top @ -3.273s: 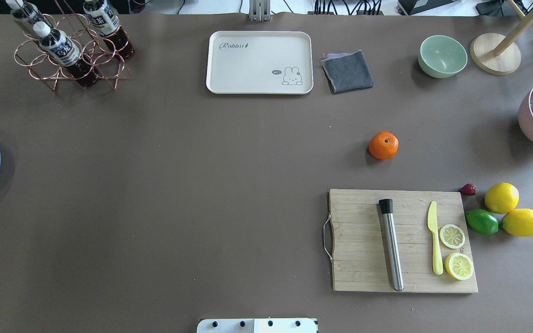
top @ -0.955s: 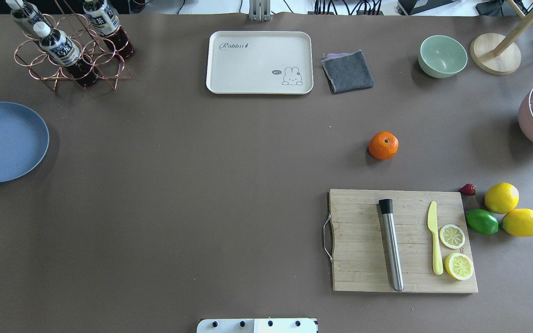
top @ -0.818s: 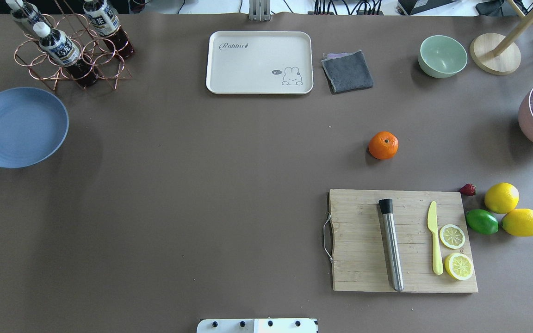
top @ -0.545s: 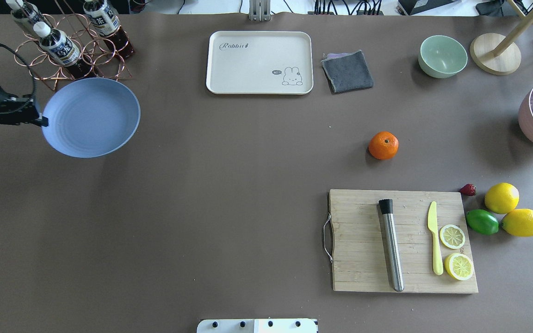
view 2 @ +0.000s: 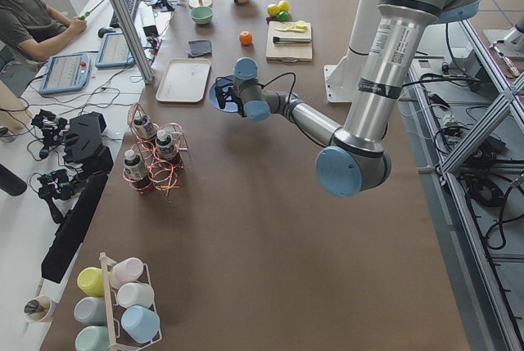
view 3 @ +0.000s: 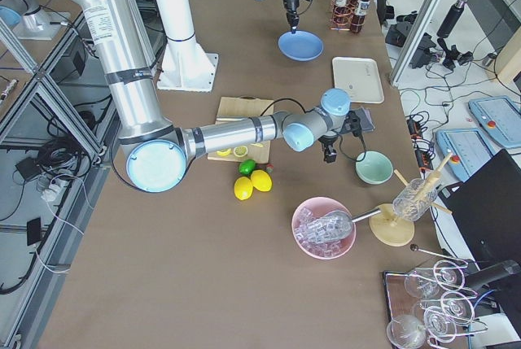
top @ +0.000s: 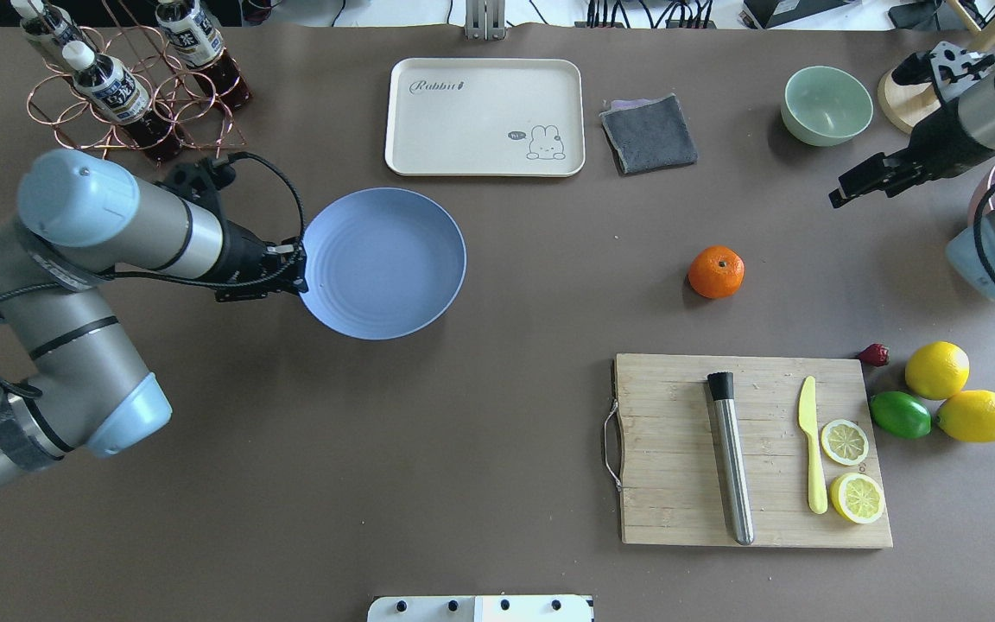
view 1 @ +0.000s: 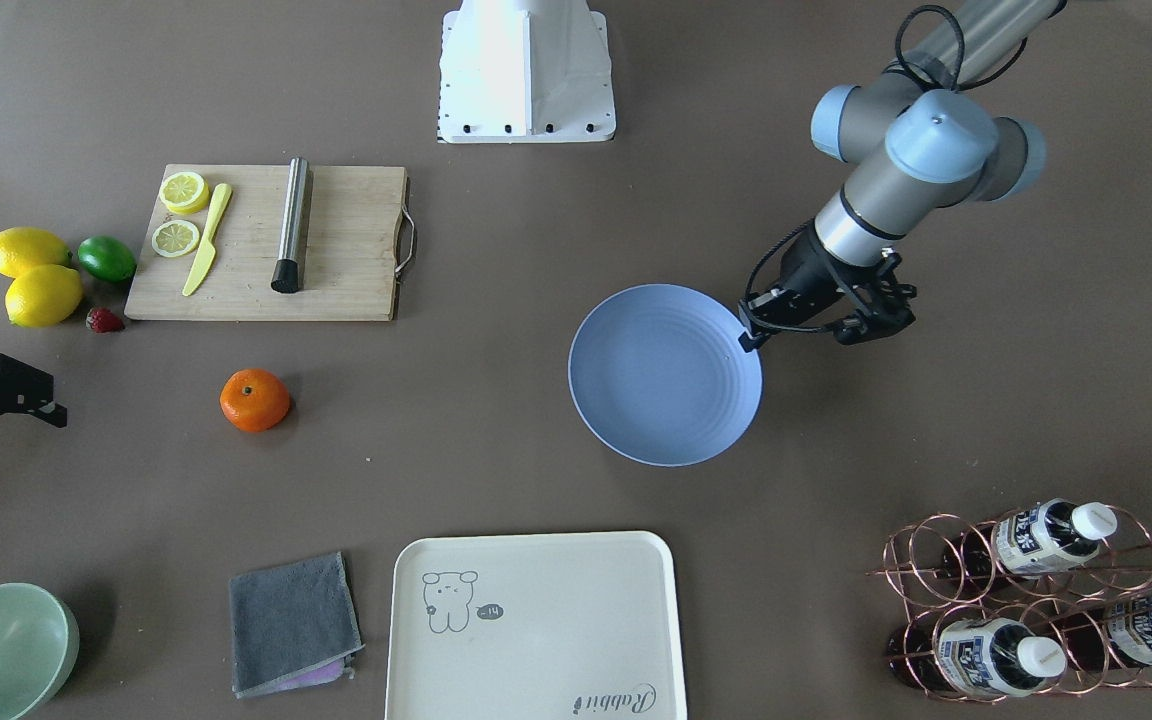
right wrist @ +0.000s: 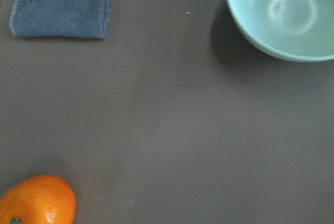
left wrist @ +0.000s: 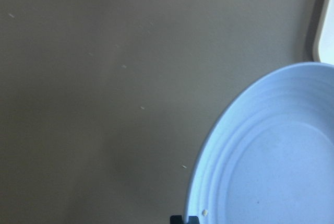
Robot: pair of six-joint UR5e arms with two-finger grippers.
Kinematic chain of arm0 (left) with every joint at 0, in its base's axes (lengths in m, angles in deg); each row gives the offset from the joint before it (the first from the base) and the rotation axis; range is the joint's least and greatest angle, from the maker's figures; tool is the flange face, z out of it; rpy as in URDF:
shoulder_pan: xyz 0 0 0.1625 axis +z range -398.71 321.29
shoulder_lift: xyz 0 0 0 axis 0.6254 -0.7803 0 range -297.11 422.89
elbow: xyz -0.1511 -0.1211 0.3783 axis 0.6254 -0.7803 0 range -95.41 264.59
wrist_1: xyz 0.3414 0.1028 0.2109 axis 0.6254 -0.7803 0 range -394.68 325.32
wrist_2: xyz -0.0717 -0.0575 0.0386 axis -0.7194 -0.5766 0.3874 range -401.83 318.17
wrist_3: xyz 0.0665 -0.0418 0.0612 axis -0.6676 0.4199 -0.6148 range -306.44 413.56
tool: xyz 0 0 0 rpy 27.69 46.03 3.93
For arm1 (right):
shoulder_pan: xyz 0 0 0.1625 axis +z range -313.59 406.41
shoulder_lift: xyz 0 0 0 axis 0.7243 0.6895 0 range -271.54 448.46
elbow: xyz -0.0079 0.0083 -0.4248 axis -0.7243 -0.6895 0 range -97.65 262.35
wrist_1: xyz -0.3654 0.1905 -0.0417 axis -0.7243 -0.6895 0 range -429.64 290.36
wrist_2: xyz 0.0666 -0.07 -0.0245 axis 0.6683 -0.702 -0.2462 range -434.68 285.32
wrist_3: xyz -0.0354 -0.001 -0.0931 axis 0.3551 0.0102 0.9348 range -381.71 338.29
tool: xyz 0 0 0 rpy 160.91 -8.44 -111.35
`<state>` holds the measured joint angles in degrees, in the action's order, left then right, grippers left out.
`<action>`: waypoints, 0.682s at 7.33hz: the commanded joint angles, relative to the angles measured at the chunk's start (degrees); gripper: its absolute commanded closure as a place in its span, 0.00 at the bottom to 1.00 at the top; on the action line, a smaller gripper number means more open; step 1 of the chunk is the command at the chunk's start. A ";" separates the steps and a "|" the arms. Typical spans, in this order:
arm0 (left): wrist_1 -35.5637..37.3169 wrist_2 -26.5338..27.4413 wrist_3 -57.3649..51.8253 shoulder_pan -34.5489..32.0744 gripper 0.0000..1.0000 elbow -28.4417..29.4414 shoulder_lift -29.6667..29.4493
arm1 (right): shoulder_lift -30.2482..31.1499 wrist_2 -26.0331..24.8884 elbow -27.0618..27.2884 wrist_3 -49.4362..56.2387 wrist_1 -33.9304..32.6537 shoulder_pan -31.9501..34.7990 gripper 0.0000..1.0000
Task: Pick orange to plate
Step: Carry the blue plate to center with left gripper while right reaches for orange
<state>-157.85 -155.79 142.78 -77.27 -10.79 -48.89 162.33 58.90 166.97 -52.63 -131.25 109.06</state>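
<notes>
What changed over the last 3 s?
The light-blue plate went from the table's left edge toward the middle, near the cream tray. The left gripper took hold of its rim and carried it there. The right gripper came in from the right, near the green bowl. The orange and the cutting board stayed put.

Left arm out over the surface, plate at its tip

Near, large left arm [view 2: 352, 163] reaches across the brown surface [view 2: 270, 236]. The left pincer [view 2: 228, 99] is at the blue plate [view 2: 216, 92], grip too small to read from here. Plate sits just beside the cream tray [view 2: 184, 79]. The orange [view 2: 245, 38] is further along, between the grey cloth [view 2: 199, 47] and the cutting board [view 2: 289, 40], well apart from the plate. Wire bottle rack [view 2: 152, 159] is nearer the camera. An operator [view 2: 29, 15] is seated top left.
</notes>
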 commanded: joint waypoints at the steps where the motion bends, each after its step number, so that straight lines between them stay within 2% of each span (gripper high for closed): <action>1: 2.75 5.59 2.70 6.46 1.00 0.45 -3.97 | -2.85 -7.26 0.28 -11.77 3.78 -9.36 0.00; 3: 2.76 9.88 4.56 9.97 1.00 3.77 -7.91 | -3.73 -8.77 0.54 -14.85 3.87 -12.54 0.00; 5: 2.76 10.96 4.83 10.69 1.00 4.05 -8.20 | -4.96 -9.21 0.46 -18.02 3.78 -14.65 0.00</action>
<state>-155.11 -145.71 147.34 -67.26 -7.17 -56.67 158.32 50.08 167.47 -68.32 -127.47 95.87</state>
